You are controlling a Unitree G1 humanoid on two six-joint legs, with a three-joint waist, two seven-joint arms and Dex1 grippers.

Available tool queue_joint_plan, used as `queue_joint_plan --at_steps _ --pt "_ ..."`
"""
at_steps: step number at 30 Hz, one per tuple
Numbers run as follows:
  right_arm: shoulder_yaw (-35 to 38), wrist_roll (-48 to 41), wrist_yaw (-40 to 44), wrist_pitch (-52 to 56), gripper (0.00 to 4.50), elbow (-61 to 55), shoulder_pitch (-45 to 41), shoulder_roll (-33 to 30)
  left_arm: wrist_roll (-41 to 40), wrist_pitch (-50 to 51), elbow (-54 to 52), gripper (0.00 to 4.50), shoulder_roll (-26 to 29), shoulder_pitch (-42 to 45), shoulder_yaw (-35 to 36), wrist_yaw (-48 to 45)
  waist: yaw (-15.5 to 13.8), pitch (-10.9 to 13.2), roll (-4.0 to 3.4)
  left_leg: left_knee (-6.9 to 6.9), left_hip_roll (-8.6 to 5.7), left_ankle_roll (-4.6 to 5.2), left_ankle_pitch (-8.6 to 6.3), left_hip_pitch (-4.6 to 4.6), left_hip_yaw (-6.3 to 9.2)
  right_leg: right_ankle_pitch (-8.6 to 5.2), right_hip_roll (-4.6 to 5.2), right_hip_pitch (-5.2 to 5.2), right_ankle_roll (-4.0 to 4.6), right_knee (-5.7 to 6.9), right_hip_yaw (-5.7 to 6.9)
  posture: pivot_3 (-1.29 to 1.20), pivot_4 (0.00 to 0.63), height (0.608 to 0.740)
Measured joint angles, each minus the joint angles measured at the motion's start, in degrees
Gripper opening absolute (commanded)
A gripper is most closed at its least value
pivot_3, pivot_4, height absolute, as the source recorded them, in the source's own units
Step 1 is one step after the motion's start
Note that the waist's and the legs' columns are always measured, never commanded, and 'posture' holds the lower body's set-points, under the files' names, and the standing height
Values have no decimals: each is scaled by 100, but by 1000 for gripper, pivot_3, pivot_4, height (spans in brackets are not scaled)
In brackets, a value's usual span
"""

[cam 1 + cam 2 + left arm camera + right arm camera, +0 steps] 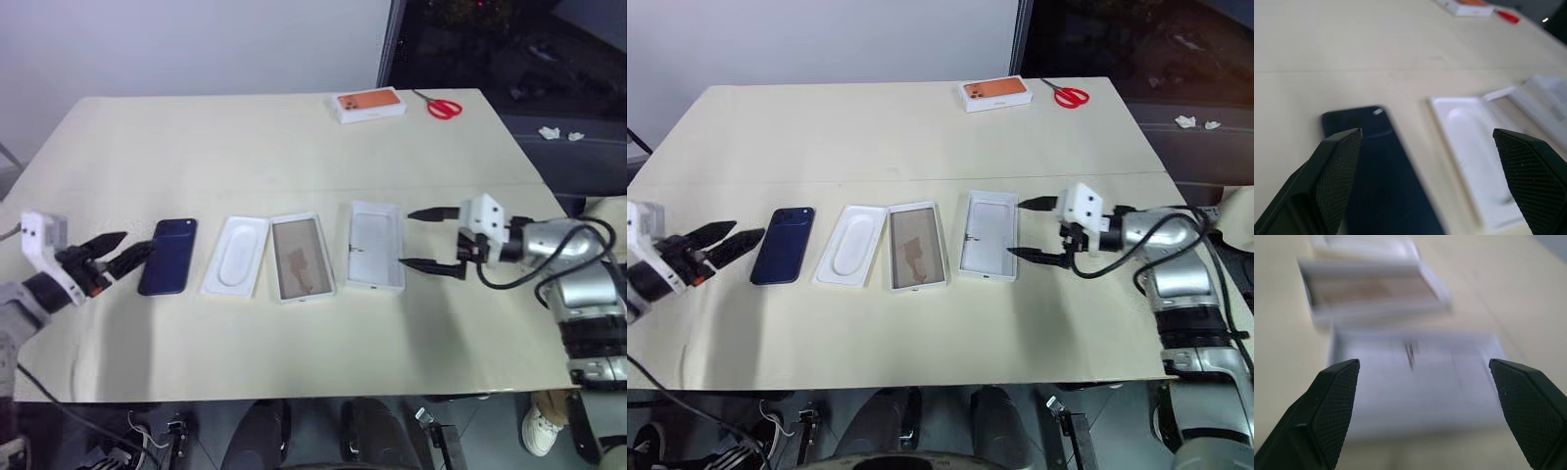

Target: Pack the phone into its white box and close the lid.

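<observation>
A pale beige table (294, 147) stands before a white wall, with a dark area beyond its right side. On it lie, in one row from left to right: one phone (168, 256), one insert (237, 256), one white box (301, 257), one lid (376, 246), inside up. At the far edge lie one orange-topped box (370, 104) and one pair of scissors (440, 105). The left gripper (116, 253) has its fingers apart beside the phone. The right gripper (431, 238) has its fingers apart beside the lid.

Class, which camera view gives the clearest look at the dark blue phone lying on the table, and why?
The left eye view: the phone lies whole, camera block visible, beside the white insert. The right eye view shows it much the same. The left wrist view crops it, blurred, between the open left gripper fingers. The right wrist view faces the lid.
</observation>
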State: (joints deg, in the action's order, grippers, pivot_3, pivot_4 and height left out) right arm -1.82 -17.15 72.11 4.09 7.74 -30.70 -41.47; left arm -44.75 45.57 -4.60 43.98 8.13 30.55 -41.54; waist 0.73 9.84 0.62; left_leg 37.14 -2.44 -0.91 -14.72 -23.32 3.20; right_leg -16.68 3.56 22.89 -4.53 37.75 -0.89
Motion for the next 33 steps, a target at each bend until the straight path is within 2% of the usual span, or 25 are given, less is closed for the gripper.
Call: queue_joint_plan --at_steps 5,9,19,31,33 --pt "-409 10 -411 841 4428 -538 -285 430 189 268 -140 4500 -379 397 -584 698 -7 0 2 1 -4 -3 2 -2 0 0 0 5 0 5 -1 0 150 740" --pt "-567 102 -556 939 4428 -545 -391 586 193 811 -125 4500 -705 532 -969 1129 -10 0 3 4 -10 -3 2 -11 -1 0 1 18 0 13 -5 0 150 740" --pt "-587 134 -594 825 4428 -549 -284 555 -365 2007 32 4500 -1211 871 -882 1679 8 0 6 6 -9 -9 6 -13 -3 0 -2 29 0 25 -8 0 150 740" --pt "-584 128 -683 755 4428 -762 -173 534 -476 2179 690 4500 -1604 1372 -723 1837 -10 -3 7 9 -11 -13 9 -11 -2 0 -2 25 0 26 -7 0 150 740" --pt "-584 129 -706 751 4500 -763 -160 523 -470 2163 715 3957 -1605 1367 -721 1820 -9 -3 7 8 -11 -14 9 -10 -2 0 -2 25 0 26 -7 0 150 740"
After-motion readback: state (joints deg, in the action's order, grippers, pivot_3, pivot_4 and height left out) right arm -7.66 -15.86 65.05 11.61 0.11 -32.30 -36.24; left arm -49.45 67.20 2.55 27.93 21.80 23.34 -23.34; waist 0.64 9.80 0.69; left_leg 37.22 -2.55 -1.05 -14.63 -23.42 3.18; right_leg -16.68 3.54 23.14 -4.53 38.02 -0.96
